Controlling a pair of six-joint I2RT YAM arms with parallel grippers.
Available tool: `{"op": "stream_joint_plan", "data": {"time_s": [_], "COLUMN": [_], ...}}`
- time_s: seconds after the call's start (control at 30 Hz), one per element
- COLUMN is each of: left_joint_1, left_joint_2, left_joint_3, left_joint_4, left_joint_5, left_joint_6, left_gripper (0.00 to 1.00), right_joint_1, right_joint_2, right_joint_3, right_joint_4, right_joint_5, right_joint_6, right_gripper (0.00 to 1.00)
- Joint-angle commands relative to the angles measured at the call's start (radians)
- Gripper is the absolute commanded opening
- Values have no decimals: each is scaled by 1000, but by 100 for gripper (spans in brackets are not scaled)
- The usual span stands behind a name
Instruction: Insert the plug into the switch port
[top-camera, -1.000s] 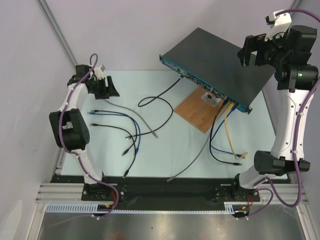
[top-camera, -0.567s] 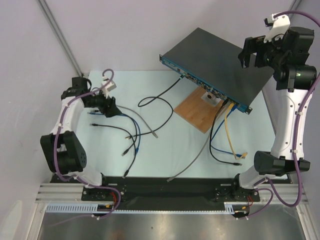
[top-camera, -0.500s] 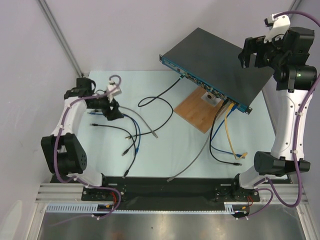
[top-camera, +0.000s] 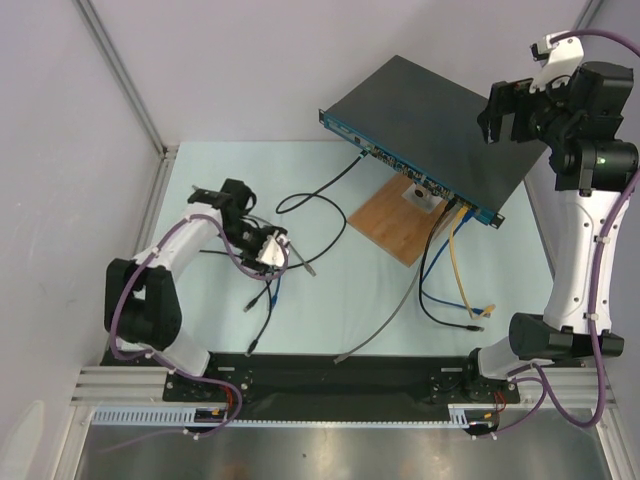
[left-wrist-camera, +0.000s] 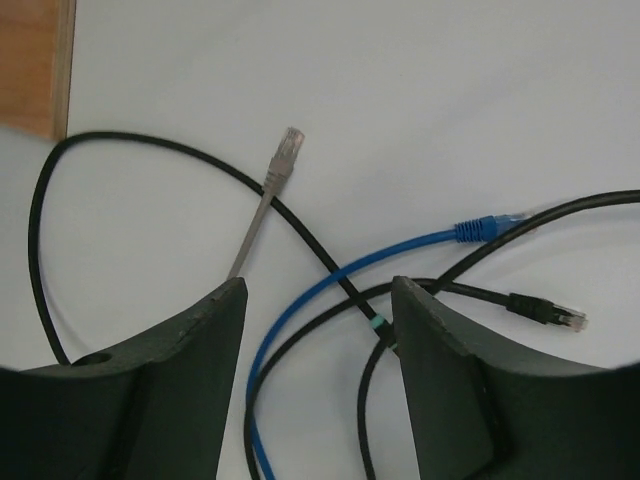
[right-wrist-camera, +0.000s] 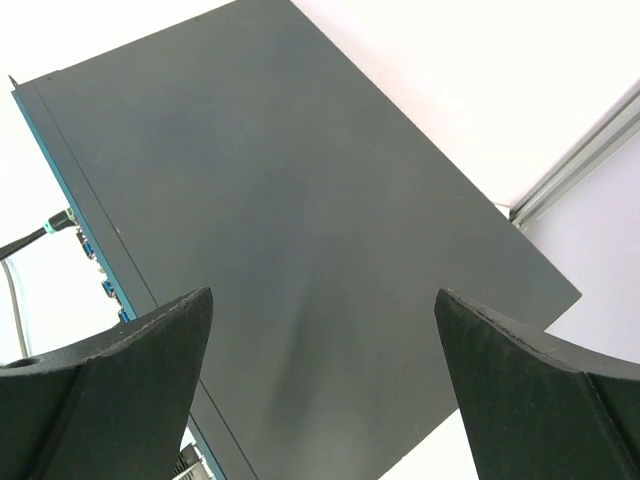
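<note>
Left wrist view, nearest things first: the left gripper (left-wrist-camera: 318, 300) hangs over the pale matte table (left-wrist-camera: 450, 80) with its two dark, curved fingers spread and nothing between them. On the table beneath lies a tangle of thin round cables. A gray plug (left-wrist-camera: 289, 145) of clear plastic ends a gray lead, a blue plug (left-wrist-camera: 485, 228) ends a blue lead, and a black plug (left-wrist-camera: 545, 310) has a glassy tip. A black cable (left-wrist-camera: 180, 150) loops across the gray lead. At the corner of that view shows the wooden board (left-wrist-camera: 30, 60), flat, with brown grain.

From above, the left gripper (top-camera: 262, 247) sits low at the left side of the table over those cables, well apart from the board (top-camera: 395, 225). Beyond the board is the switch (top-camera: 430, 115), a wide, flat, smooth black metal box set at an angle, its narrow blue front edge facing the board. A yellow cable (top-camera: 458, 255) drops from its right end.

Farthest, the right gripper (top-camera: 505, 110) is held above the switch's right corner. Its fingers stand fully apart over the plain dark lid (right-wrist-camera: 300, 220).
</note>
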Motion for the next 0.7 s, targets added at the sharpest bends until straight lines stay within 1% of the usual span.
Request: {"op": "stream_joint_plan", "data": {"time_s": [0.0, 0.13, 0.3, 0.33, 0.47, 0.67], "left_joint_1": [-52, -94, -107, -107, -108, -122], "left_joint_2": [53, 159, 282, 315, 362, 449], "left_joint_3": [29, 95, 190, 202, 225, 291], "left_joint_4": [40, 59, 120, 135, 174, 152], "left_joint_5": [4, -13, -42, -46, -69, -109], "left_joint_6": [163, 166, 100, 97, 106, 132], "left_gripper": [65, 61, 54, 54, 53, 53], "right_joint_1": [4, 4, 4, 4, 4, -9], "right_joint_2": [-36, -43, -51, -52, -57, -62], "right_joint_3": [-14, -31, -33, -33, -40, -42], "right_joint_4": [7, 6, 0, 0, -4, -7], "right_joint_5": [-7, -3, 8, 11, 25, 32], "right_joint_6": [4, 4, 4, 4, -1, -6], "right_gripper": [100, 100, 100, 100, 100, 100]}}
